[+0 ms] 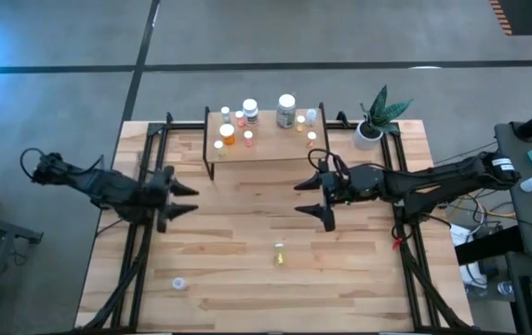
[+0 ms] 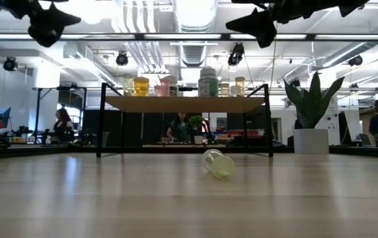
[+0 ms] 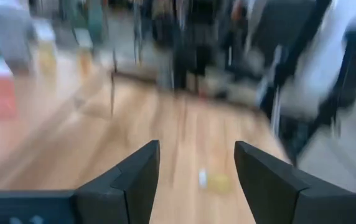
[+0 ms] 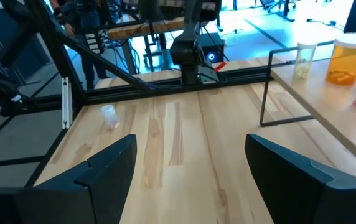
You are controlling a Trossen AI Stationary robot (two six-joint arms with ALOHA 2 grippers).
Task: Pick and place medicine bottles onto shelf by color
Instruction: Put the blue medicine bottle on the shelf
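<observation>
Both arms hang above the worktop, nothing held. Left claw sits over the worktop's left part, fingers partly open, empty. Right claw sits right of centre, just in front of the shelf, fingers also partly open, empty. In the low view both claws are up near the top of the picture, clear of the surface.

The shelf stands at the far middle of the worktop, a light-wood board on thin black legs. Most of the medicine bottles are upright on it: an orange bottle toward its left side, a large white-capped bottle near the back at centre, several small ones around them.

Two bottles are off the shelf. A yellow bottle lies on its side on the worktop in front of the shelf, roughly between the two claws and nearer the front edge; the low view shows it tipped over. A small clear bottle sits near the front-left part of the worktop, well apart from the rest.

A potted plant stands at the far right, beside the shelf.
</observation>
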